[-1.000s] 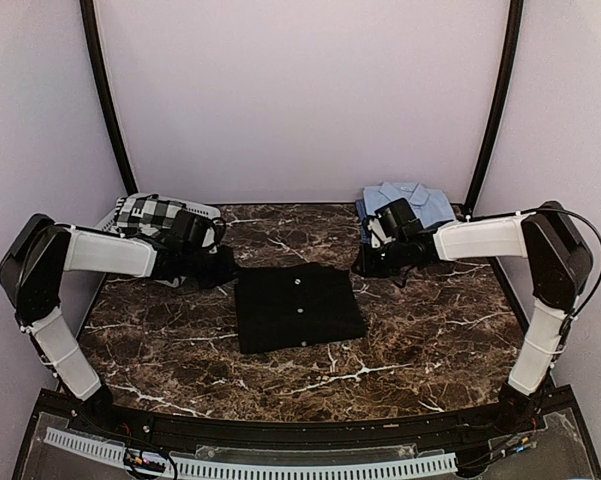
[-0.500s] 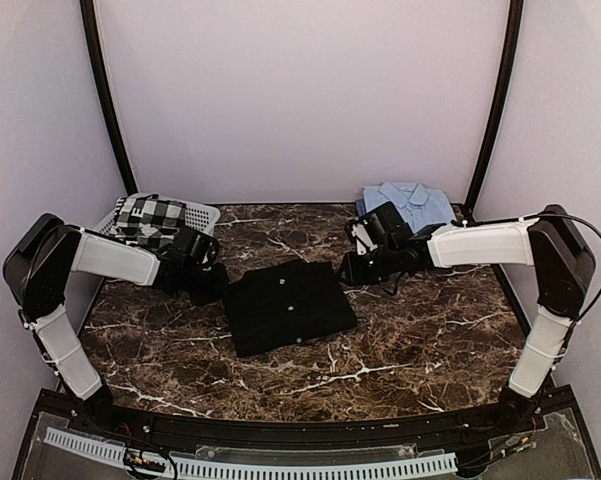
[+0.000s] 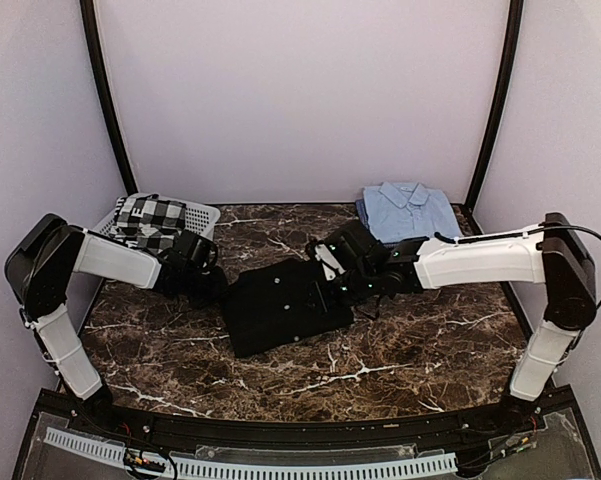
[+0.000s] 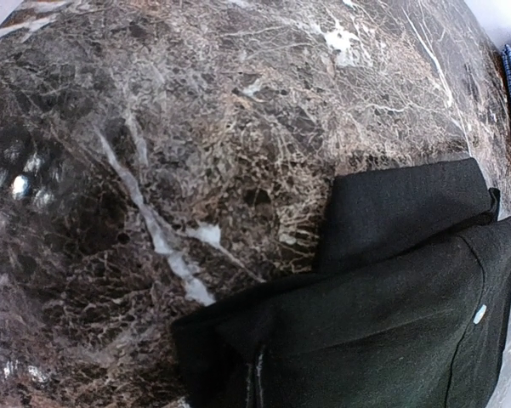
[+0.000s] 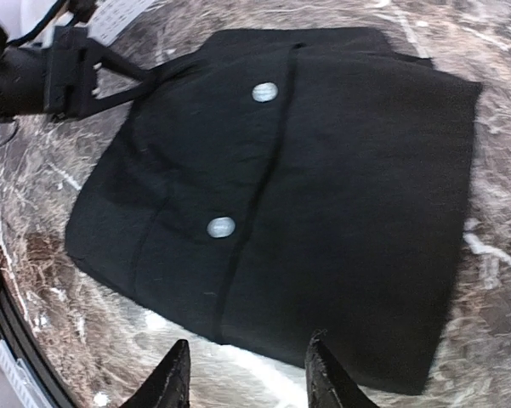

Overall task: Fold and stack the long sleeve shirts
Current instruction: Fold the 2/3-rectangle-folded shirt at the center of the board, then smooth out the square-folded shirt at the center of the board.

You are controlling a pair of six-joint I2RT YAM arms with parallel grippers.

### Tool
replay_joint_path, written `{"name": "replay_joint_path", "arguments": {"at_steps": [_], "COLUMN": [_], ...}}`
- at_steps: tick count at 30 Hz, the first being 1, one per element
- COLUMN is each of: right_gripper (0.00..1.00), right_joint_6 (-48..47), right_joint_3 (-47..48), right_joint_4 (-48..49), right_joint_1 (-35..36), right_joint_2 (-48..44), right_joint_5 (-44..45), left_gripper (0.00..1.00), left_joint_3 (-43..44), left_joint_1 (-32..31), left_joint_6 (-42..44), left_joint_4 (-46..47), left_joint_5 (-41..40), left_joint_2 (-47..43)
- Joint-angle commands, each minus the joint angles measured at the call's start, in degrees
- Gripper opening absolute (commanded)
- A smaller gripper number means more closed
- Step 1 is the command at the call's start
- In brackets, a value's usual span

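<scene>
Your left end effector [image 3: 208, 283] is closed, and from the right wrist view it looks pinched on the left edge of the folded black shirt [image 3: 285, 305]. That shirt lies buttons-up in the middle of the surface [image 3: 420, 330]. Your right end effector [image 5: 248, 340] hovers over the shirt's opposite edge, its fingers partly apart with nothing held between them.

To make this grab well, I'd lower until that edge sits between the fingers, catch every layer — not only the top one — and then close. Lift both sides level so the fold holds. Then carry it to the light blue shirt [image 3: 408, 208], which lies folded at the back right, well apart.

At the back left a white basket [image 3: 205, 212] holds a black-and-white checked cloth [image 3: 150, 215] — leave it alone.
</scene>
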Motion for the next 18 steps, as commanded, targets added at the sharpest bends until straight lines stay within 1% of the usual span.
{"name": "replay_joint_path", "arguments": {"at_steps": [1, 6, 9, 13, 14, 16, 17, 18], "right_gripper": [0.46, 0.52, 0.55, 0.65, 0.67, 0.71, 0.73, 0.75], "right_joint_6": [0.5, 0.7, 0.8, 0.5, 0.5, 0.6, 0.7, 0.8], "right_joint_3": [5.0, 11.0, 13.7, 16.9, 17.6, 18.8, 18.9, 18.9], "right_joint_4": [-2.4, -5.4, -6.2, -7.0, -7.3, -8.5, -8.7, -8.7], "right_joint_1": [4.0, 7.5, 8.0, 8.4, 8.5, 8.6, 8.6, 8.7], "right_joint_2": [4.1, 11.7, 17.0, 21.5, 22.4, 23.5, 23.6, 23.6], "right_joint_5": [5.8, 11.8, 12.0, 12.8, 13.1, 13.5, 13.6, 13.7], "left_gripper": [0.0, 0.0, 0.0, 0.01, 0.03, 0.12, 0.2, 0.23], "left_joint_3": [-1.9, -1.9, -1.8, -1.4, -1.3, -0.9, -0.7, -0.3], "left_joint_1": [0.3, 0.4, 0.4, 0.4, 0.4, 0.4, 0.4, 0.4], "left_joint_6": [-0.5, -0.4, 0.0, 0.8, 1.0, 1.8, 2.4, 2.7], "left_joint_4": [-1.9, -1.9, -2.4, -3.1, -4.4, -5.7, -6.1, -7.2], "left_joint_5": [-1.6, -1.4, -1.7, -1.8, -2.0, -2.5, -2.6, -3.0], "left_joint_2": [1.5, 1.4, 0.8, -0.5, -1.3, -2.7, -3.3, -4.5]}}
